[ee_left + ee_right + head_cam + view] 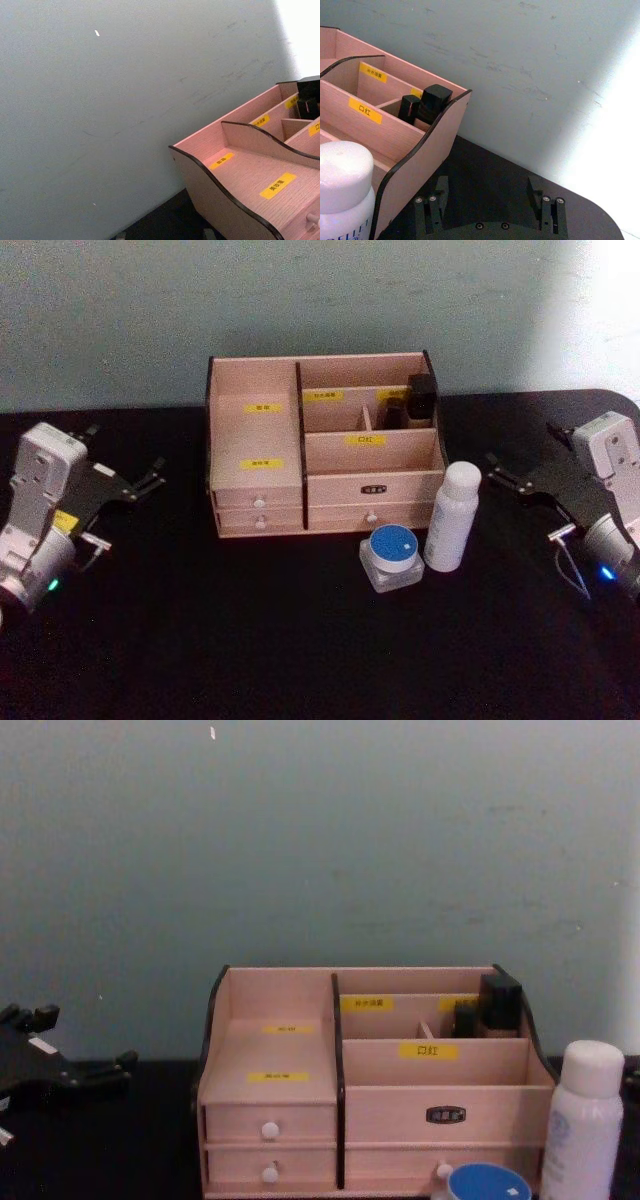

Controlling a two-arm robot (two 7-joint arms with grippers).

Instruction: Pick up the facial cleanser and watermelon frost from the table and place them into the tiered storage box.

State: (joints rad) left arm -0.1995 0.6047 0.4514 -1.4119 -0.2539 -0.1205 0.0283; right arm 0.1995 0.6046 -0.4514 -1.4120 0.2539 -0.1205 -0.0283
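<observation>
The white bottle (452, 515) stood upright on the black desk (250, 640), its long axis vertical, close before the near right corner of the tiered storage box (255, 435). The blue-lidded jar (392, 558) sat just left of it and a little nearer; whether the two touched could not be told. These were probably the cleanser and the watermelon frost, though the labels did not settle which was which.

The right gripper (503, 474) hovered just right of the bottle with its fingers spread apart and nothing between them, pointing left towards the box. The left gripper (150, 476) hung well apart on the far side of the box, also spread and empty. The right arm was therefore much the nearer to both things.

A sideways approach from the right looked unobstructed. The jar and the box front crowded the bottle's other sides. Dark items (420, 400) already occupied the far right compartment.
</observation>
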